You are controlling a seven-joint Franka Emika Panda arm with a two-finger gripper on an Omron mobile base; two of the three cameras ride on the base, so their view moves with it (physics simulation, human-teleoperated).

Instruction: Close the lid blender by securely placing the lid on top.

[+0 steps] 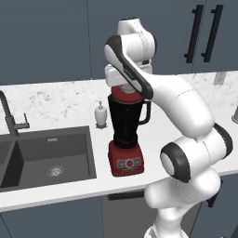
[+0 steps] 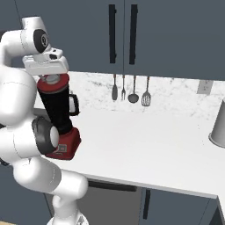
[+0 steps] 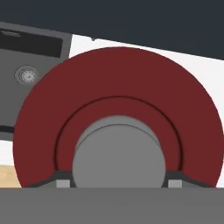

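Hand view, centre of the frame: I see the lid (image 3: 118, 118), a round dark-red disc with a raised grey centre cap. The gripper (image 3: 118, 183) sits at the bottom centre, and its two fingertips (image 3: 62, 183) press against the grey cap from either side. I read the claw as closed on the lid by its cap. Behind the disc, at the upper left of this frame, part of the dark sink (image 3: 30, 65) with its round drain is visible, and white counter (image 3: 175, 52) runs along the upper right.

Left base view, centre of the frame: the blender (image 1: 125, 135) stands upright on the counter (image 1: 60, 100), its black tapered jar on a boxy red base with a grey panel, handle pointing to frame right. The lid (image 1: 124, 95) sits at the jar's mouth, directly beneath the white hand. I cannot tell whether it is fully seated. A small white soap dispenser (image 1: 100, 114) stands just left of the jar, and the sink (image 1: 46, 158) with its faucet (image 1: 10, 116) fills the lower left.

Right base view, left of the frame: the blender (image 2: 59, 123) appears with the lid (image 2: 53, 81) at the jar top under the hand. Four utensils (image 2: 132, 90) hang on the wall at upper centre, and a grey container (image 2: 218, 125) stands at the right edge.
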